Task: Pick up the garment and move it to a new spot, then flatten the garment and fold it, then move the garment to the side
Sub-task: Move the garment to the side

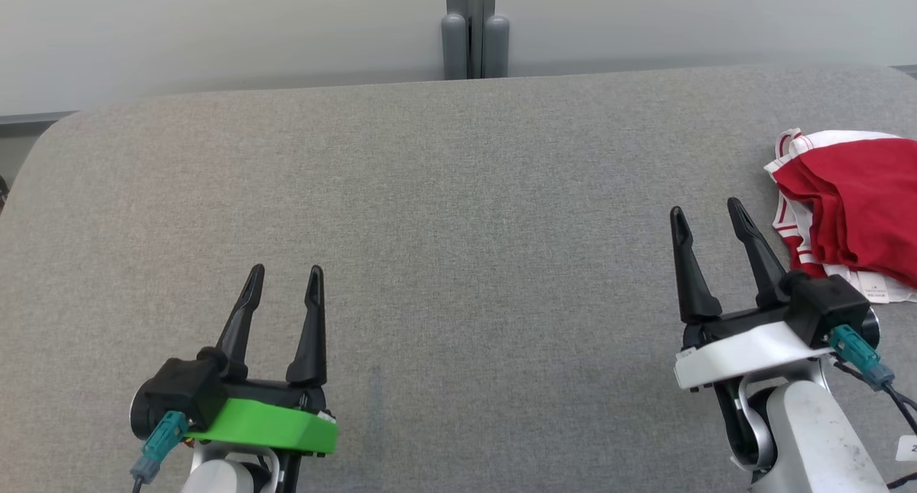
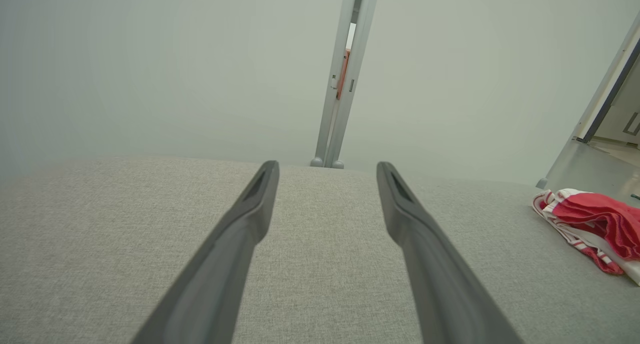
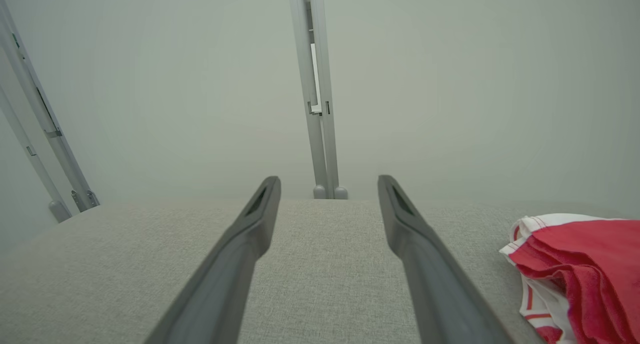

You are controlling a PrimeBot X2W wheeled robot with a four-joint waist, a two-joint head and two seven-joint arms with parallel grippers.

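Note:
The garment (image 1: pixel 852 199) is red with white trim and red stripes. It lies folded at the right edge of the grey fabric table (image 1: pixel 458 228), and I also see the garment (image 2: pixel 595 224) far right in the left wrist view and the garment (image 3: pixel 585 269) low right in the right wrist view. My right gripper (image 1: pixel 706 217) stands open just left of it, apart from the cloth, nothing between its fingers. My left gripper (image 1: pixel 285 274) is open over the table's near left, far from the garment. Both hold nothing.
A grey post (image 1: pixel 471 27) stands behind the table's far edge against a pale wall. The table's rounded far-left corner (image 1: pixel 57 131) shows. A metal frame (image 3: pixel 45 134) stands off to the left in the right wrist view.

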